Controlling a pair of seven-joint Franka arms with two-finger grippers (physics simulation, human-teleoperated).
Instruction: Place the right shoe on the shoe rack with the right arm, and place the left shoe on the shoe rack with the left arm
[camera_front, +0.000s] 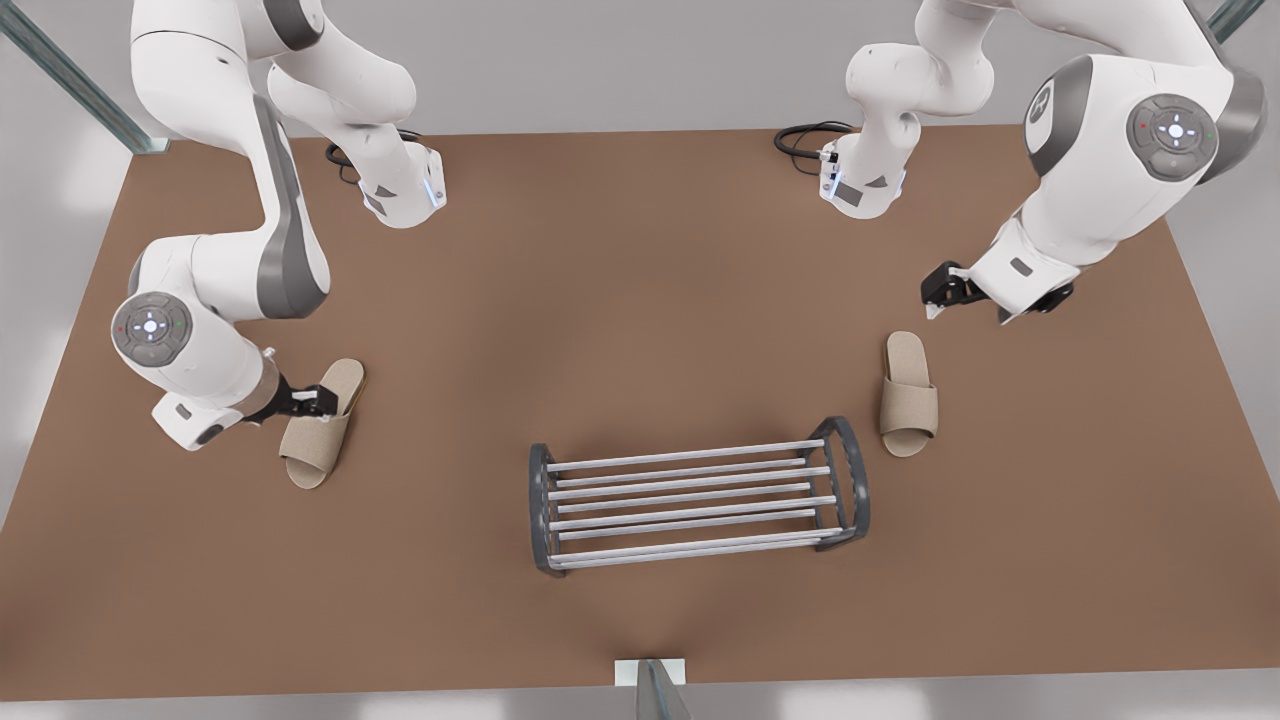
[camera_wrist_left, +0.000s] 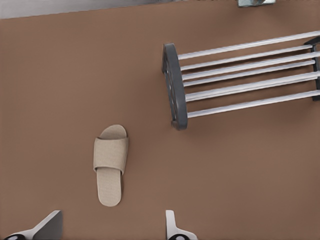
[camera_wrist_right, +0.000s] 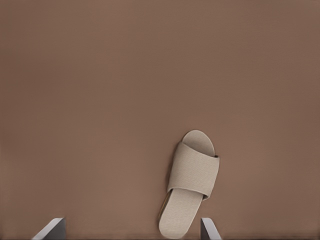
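Note:
The right shoe (camera_front: 318, 428), a beige slipper, lies tilted on the brown table at the front view's left. My right gripper (camera_front: 320, 401) hovers open over its heel half; in the right wrist view the right shoe (camera_wrist_right: 191, 182) has its heel between the spread fingertips (camera_wrist_right: 209, 227) of the right gripper (camera_wrist_right: 131, 229). The left shoe (camera_front: 908, 397) lies at the front view's right, beside the shoe rack (camera_front: 690, 482). My left gripper (camera_front: 968, 312) hangs open above and behind it. The left wrist view shows the left shoe (camera_wrist_left: 110, 162), the shoe rack (camera_wrist_left: 176, 85) and the left gripper (camera_wrist_left: 111, 227).
The rack stands low in the middle near the table's front edge, bare of shoes. A metal post bracket (camera_front: 650, 680) sits at that edge. Both arm bases (camera_front: 405, 190) and black cables (camera_front: 805, 135) are at the far side. Open table surrounds each slipper.

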